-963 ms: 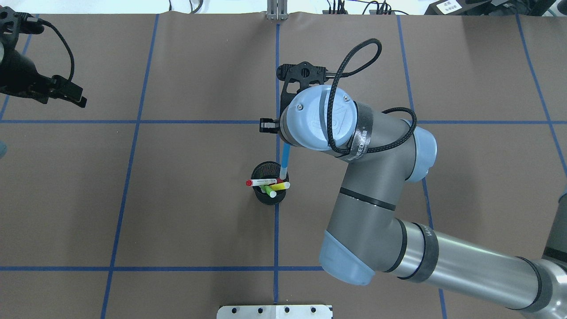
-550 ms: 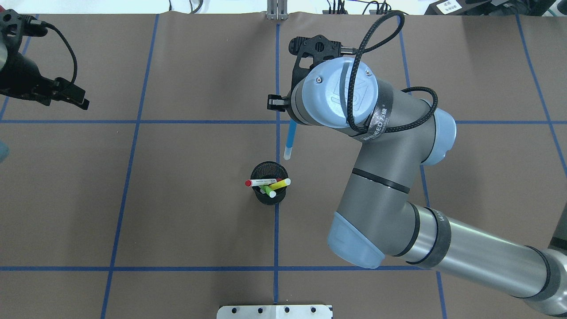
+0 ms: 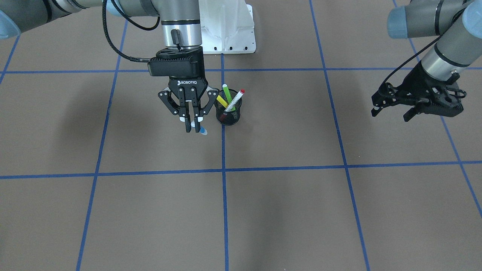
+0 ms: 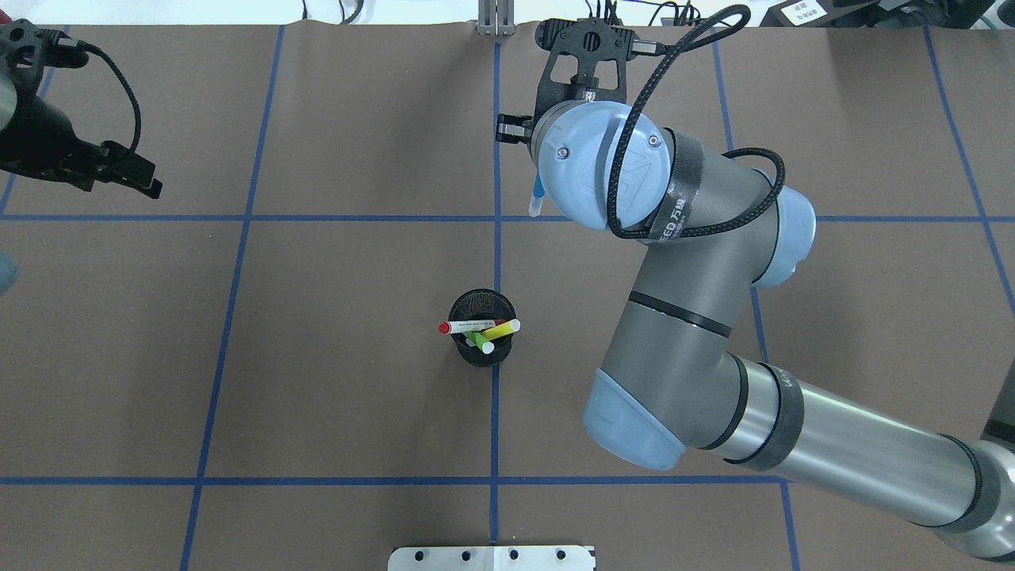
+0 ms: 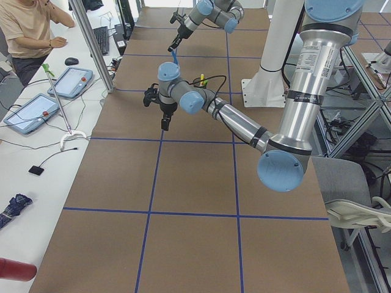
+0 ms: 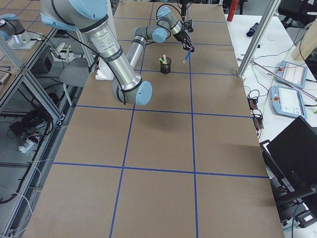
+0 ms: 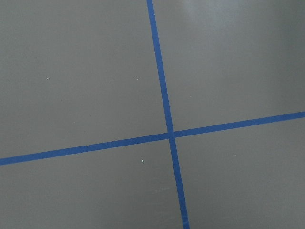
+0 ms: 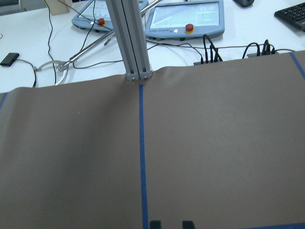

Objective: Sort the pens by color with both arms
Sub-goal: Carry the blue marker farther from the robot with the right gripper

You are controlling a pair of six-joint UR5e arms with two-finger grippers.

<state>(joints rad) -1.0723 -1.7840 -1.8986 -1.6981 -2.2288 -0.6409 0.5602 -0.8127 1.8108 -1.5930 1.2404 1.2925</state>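
Closest to the robot's base, a black mesh cup [image 4: 468,297] stands on the brown counter [image 4: 357,381], right on one of the blue tape lines [image 4: 494,412] that run away from the robot. Three pens lean in it: the white pen with red cap [image 4: 468,325], the yellow pen [image 4: 502,330] and the green pen [image 4: 481,342]. Beyond the cup, the right arm [image 4: 682,349] reaches out over the counter. Its right claw [image 3: 192,126] points down with its two fingers pinched close on the blue pen [image 3: 202,130]. The pen hangs tilted from the fingers, off the counter and well apart from the cup. At about the same reach but far to the robot's left, the left claw [image 3: 391,112] hovers over bare counter, its fingers spread wide and holding nothing.
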